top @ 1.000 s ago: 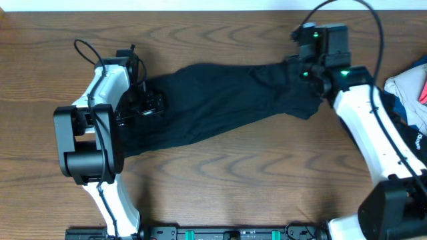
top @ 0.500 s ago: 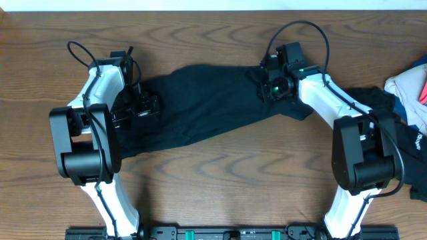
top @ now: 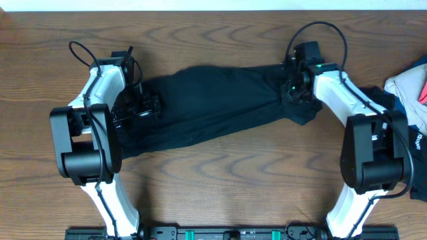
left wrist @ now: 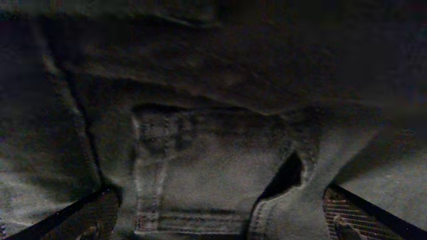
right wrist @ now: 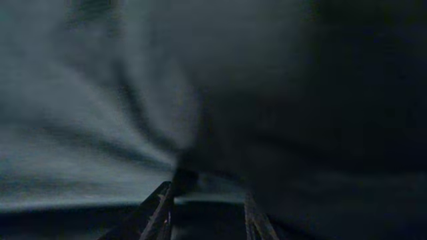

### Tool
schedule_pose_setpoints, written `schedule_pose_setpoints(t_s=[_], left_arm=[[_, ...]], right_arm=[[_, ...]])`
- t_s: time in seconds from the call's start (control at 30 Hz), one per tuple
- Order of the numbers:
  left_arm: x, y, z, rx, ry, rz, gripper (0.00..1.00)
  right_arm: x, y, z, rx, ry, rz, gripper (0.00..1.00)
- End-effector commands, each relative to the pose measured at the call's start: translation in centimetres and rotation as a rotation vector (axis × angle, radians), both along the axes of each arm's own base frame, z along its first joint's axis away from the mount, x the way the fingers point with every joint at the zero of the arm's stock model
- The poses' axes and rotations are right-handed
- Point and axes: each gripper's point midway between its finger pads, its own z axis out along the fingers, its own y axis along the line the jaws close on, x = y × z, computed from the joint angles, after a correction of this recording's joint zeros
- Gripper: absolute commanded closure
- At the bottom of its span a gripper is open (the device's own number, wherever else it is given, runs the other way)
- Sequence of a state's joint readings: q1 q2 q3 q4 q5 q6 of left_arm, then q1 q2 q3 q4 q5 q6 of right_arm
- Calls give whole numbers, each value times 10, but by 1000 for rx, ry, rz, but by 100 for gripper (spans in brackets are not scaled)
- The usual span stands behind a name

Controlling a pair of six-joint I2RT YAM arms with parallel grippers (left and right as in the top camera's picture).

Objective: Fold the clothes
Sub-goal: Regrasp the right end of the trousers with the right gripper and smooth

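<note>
One big brown table (top: 220, 180) held everything. Across its middle lay the black garment (top: 213, 100), pulled long from left to right, wrinkled and not yet folded. At the right edge sat a small heap of other clothes (top: 405, 87), whitish with pink and blue, partly cut off.

The left gripper (top: 142, 107) hung over the left end of the black cloth with its jaws spread wide, grasping nothing. The right gripper (top: 292, 90) was at the right end. Its jaws were narrow but still part open, pinching nothing.

I guessed this was the spreading-out step, before the first fold. Next, the left jaws would need to drop and nip the cloth near the stitched loop (left wrist: 157, 160).

The right wrist view was dark and blurry, so the cloth was hard to see.
</note>
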State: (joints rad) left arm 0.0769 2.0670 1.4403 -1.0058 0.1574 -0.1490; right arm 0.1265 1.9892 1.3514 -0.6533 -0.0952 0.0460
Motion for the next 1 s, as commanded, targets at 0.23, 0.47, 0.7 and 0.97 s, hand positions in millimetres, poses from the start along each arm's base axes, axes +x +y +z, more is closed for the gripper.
schedule_pose_setpoints(t_s=[0.23, 0.47, 0.7, 0.97], left_arm=[[-14, 54, -10, 91, 50, 75, 2], [-11, 55, -6, 92, 41, 76, 2], [-5, 37, 20, -11, -5, 94, 2], [-7, 28, 28, -68, -9, 106, 2]], right_arm=[[-19, -121, -5, -339, 73, -255, 68], [-21, -131, 2, -389, 58, -363, 67], [-15, -114, 30, -309, -15, -407, 64], [-9, -108, 94, -274, -180, -429, 5]])
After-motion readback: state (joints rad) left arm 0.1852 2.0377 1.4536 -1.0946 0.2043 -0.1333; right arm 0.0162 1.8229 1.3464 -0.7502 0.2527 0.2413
